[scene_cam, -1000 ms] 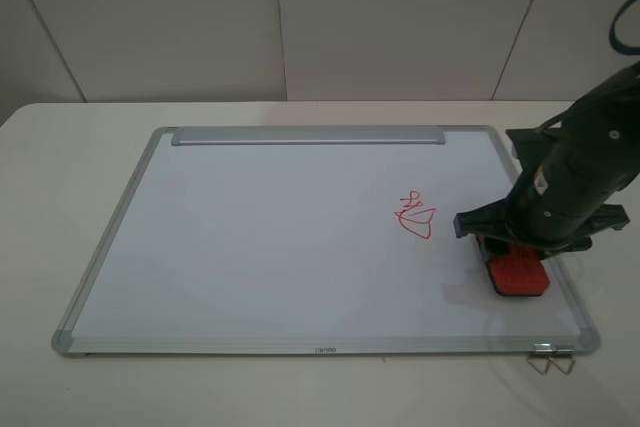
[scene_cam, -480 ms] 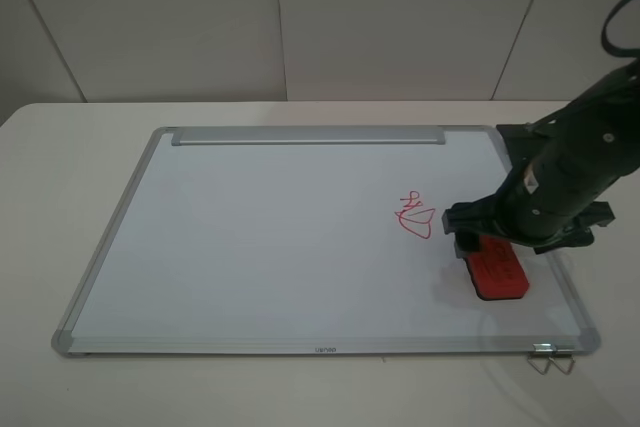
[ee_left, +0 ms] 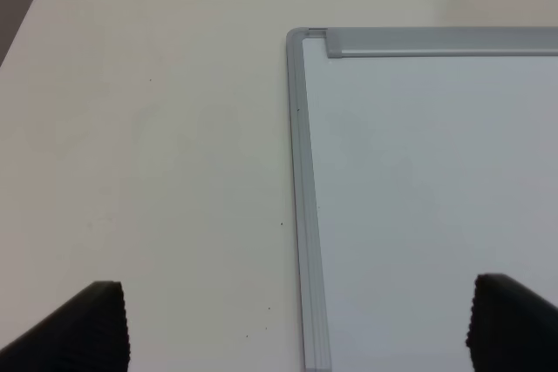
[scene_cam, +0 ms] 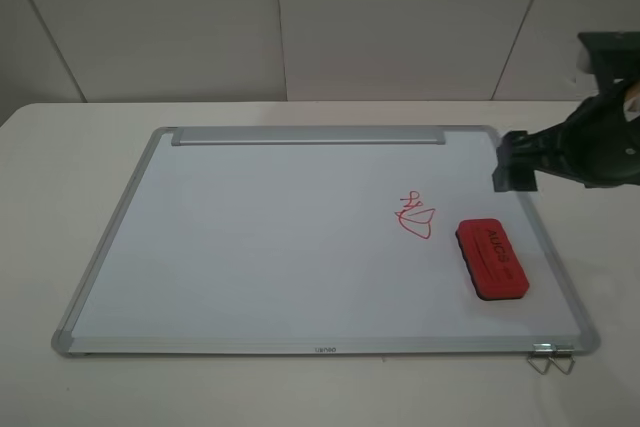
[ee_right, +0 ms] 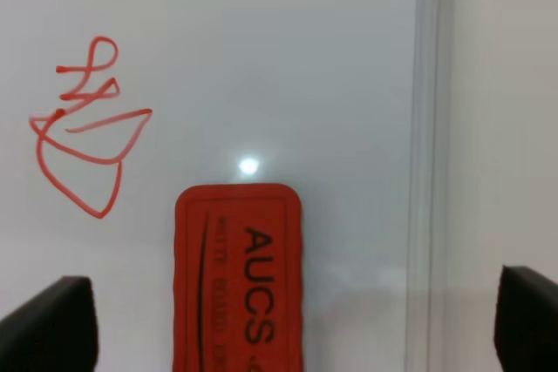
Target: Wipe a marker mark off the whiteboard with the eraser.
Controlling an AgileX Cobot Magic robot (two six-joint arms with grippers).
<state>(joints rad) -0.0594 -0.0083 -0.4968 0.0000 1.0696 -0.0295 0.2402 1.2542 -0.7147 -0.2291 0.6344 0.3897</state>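
Note:
The whiteboard [scene_cam: 260, 237] lies flat on the table, and its silver strip [scene_cam: 308, 135] runs along the far edge. The red eraser [scene_cam: 492, 259] rests alone near the board's right frame, lettering up. My right gripper [ee_right: 283, 320] hangs open above it, touching nothing; the arm [scene_cam: 575, 147] is lifted off the right edge. Left of the eraser is only the small red scribble [scene_cam: 414, 215] with the pointed loop. No wider two-row mark shows anywhere. My left gripper [ee_left: 295, 328] is open over the board's left frame [ee_left: 305, 215], outside the high view.
A small metal wire clip [scene_cam: 550, 359] lies on the white table [scene_cam: 60, 147] by the board's near right corner. A pale wall rises close behind the table's far edge.
The right gripper slid the eraser a little to the left, then let go and rose away to the upper right. The eraser stays on the board.

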